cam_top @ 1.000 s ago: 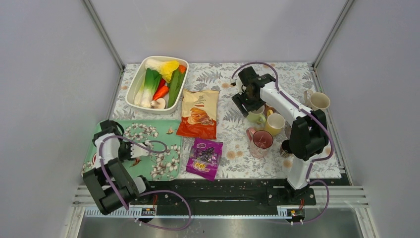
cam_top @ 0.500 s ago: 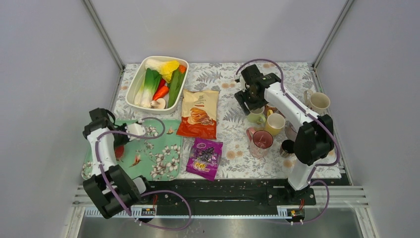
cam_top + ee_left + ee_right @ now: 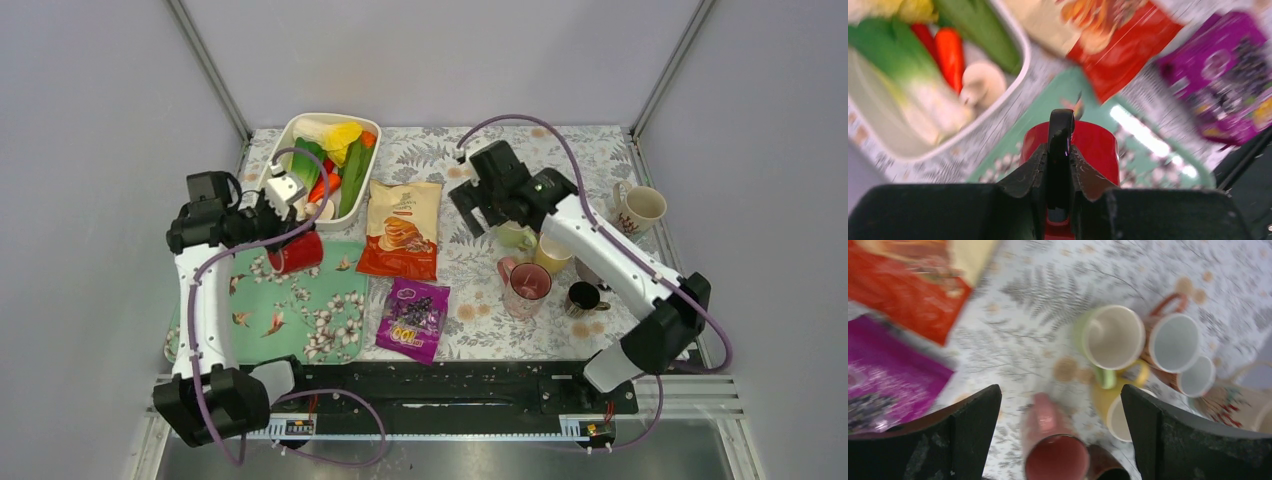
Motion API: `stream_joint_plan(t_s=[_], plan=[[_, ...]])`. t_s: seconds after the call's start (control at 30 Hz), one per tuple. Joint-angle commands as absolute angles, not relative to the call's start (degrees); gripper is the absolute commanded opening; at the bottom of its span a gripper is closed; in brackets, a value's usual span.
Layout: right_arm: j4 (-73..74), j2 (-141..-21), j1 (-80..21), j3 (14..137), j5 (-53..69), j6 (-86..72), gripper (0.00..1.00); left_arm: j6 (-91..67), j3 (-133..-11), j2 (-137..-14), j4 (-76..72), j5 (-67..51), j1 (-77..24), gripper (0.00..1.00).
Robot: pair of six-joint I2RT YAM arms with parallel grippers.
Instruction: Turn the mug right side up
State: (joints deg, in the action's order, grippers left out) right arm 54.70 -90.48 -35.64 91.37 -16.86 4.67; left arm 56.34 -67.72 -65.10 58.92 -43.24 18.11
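Left gripper (image 3: 1060, 155) is clamped tight on the dark handle of the glossy red ceramic mug (image 3: 296, 252). The mug is tipped on its side, mouth facing the table's left edge. It sits over the far edge of the mint-green flowered tray (image 3: 330, 330); whether it touches the tray I cannot tell.

Crowding it just beyond is the white oval dish (image 3: 268, 190), full of leek, carrot and other vegetables. To the right, past the tray's far right corner, lies the orange-red snack bag (image 3: 403, 228). The purple sweet packet (image 3: 414, 318) lies nearer the front edge.

Across on the right half of the cloth, the right gripper (image 3: 478, 200) hangs spread wide with nothing in it. It is above a huddle of upright cups: a pale green mug (image 3: 1110, 337), a yellow mug (image 3: 551, 253), a pink translucent mug (image 3: 527, 284) and a dark brown mug (image 3: 584, 296). A cream patterned mug (image 3: 640, 205) stands apart by the right edge.
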Motion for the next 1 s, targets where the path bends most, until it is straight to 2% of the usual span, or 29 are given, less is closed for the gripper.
stream_joint_plan(t_s=[0.0,0.07,0.13,0.23,0.47,0.6,0.67,0.7,0.73,0.8,0.83,0.9,0.93,0.97], plan=[[37.05,-80.96,-44.12,84.06,-6.67,3.99,0.99,34.95,-72.72,-61.12,48.88,-53.75,9.23,0.0],[23.39,-76.44,-45.62,76.74,7.48,-0.27,0.99,30.28,-73.39,-59.87,46.34,-53.44,4.44,0.0],[3.52,-73.21,-45.83,68.58,19.68,-8.54,1.0,26.45,-74.05,-58.9,44.34,-53.81,0.75,0.0],[-15.17,-73.49,-46.08,62.53,29.31,-19.94,0.99,20.94,-75.4,-58.0,41.85,-55.71,-3.5,0.0],[-23.98,-81.63,-49.4,64.5,38.18,-29.5,0.98,13.93,-79.41,-59.01,39.06,-57.02,-8.55,0.0],[-31.46,-83.26,-51.28,64.53,42.02,-34.49,0.89,12.48,-78.96,-59.45,37.3,-56.13,-10.99,0.0],[-33.69,-83.94,-52.19,65.2,43.47,-35.47,0.77,11.47,-78.65,-59.7,36.26,-56.1,-11.73,0.0],[-34.45,-84.32,-52.42,65.69,44.07,-35.9,0.66,10.83,-78.52,-59.82,35.68,-56.34,-11.96,0.0],[-34.83,-84.76,-52.46,66.14,44.54,-36.35,0.5,10.13,-78.31,-59.85,34.96,-56.8,-12.1,0.0],[-33.37,-84.7,-52.39,66.41,43.62,-35.27,0.1,9.59,-78.1,-59.79,34.27,-56.74,-12.21,0.0],[-30.79,-83.73,-52.37,66.14,41.4,-32.76,0.0,9.68,-77.93,-59.58,34.27,-55.84,-12.22,0.0],[-20.32,-80.98,-52.02,66.62,34.63,-24.93,0.0,10.43,-77.52,-58.74,35.24,-51.12,-12.16,0.01],[-11.05,-79.5,-51.77,67.59,29.64,-20.46,0.0,10.72,-77.33,-58.4,35.85,-48.11,-12.13,0.13],[-4.51,-78.32,-51.45,68.69,24.84,-16.41,0.0,11.43,-76.88,-57.99,36.51,-44.84,-12.13,0.34]])
